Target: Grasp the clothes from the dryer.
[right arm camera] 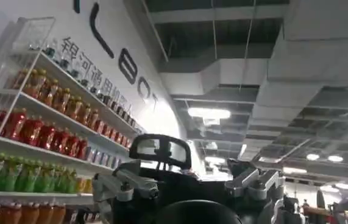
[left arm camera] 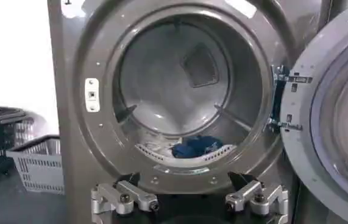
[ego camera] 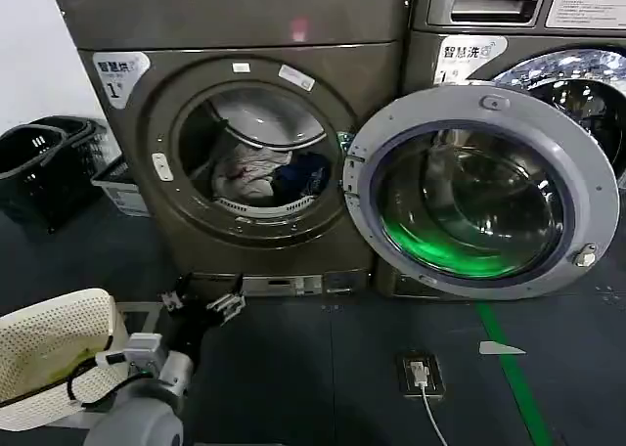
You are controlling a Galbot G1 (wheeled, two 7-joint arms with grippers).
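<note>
Inside the dryer [ego camera: 256,148], whose door [ego camera: 486,194] is swinging wide open to the robot's right, the clothes [ego camera: 266,175] are lying in a small heap at the front of the drum, a whitish piece beside a dark blue one. Nothing is gripping them yet, so the grasp itself is all still to do. The left gripper [ego camera: 201,306] is hanging low in front of the machine, below the porthole and well apart from the heap, with its jaws spread wide and holding nothing. From its wrist camera the blue garment [left arm camera: 196,147] is peeking over the drum lip. The right gripper [right arm camera: 189,182] is pointing up toward a ceiling and drink shelves [right arm camera: 36,131], away from the work, jaws apart and empty.
</note>
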